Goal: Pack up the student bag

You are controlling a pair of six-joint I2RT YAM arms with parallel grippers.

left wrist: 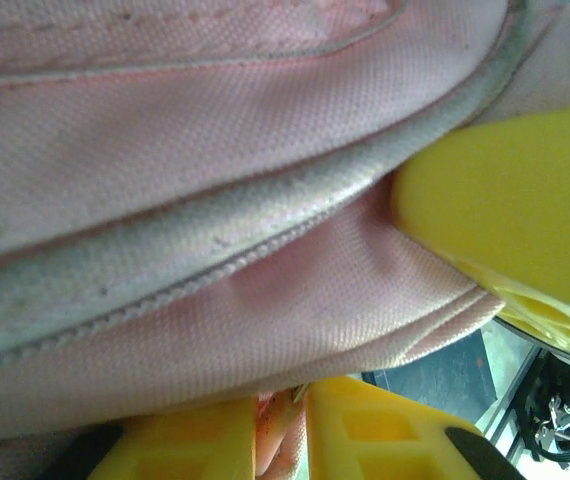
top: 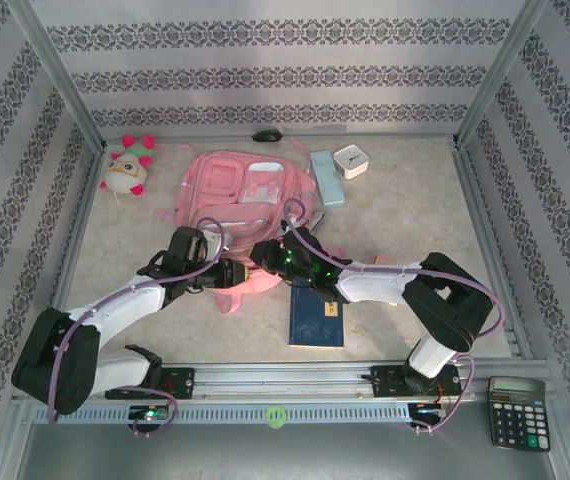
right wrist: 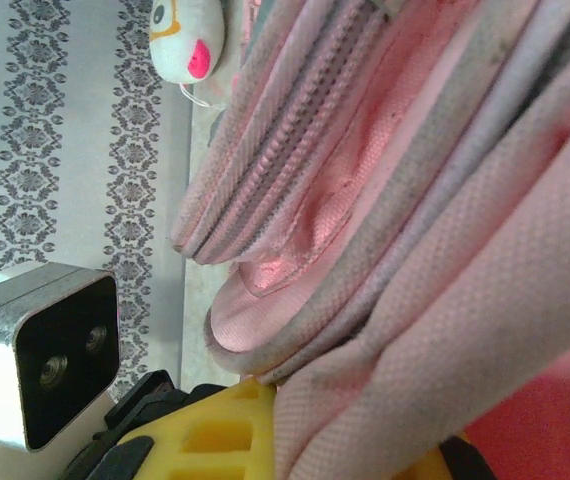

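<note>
- The student bag (top: 237,190) is lying flat at the middle of the table (top: 405,215), pockets facing up and its near end reaching toward the arms.
- The left gripper (left wrist: 281,430) is pinching a fold of the bag's pink fabric, with its yellow jaws nearly together. How firmly it is holding is hard to judge this close up.
- The right gripper (right wrist: 335,455) is clamping the bag's edge just beside the left one, jaws closed with cloth bunching between them.
- By my reading, both arms are working on opening the bag's mouth, and nothing is going in yet.
- The blue book (top: 316,315) is waiting just in front of the bag. The plush toy (top: 128,166), pale blue case (top: 327,178) and small white box (top: 350,160) are sitting near the bag's far end.
- The next move is calling for the grippers to draw apart and spread the opening without letting the fabric slip.
</note>
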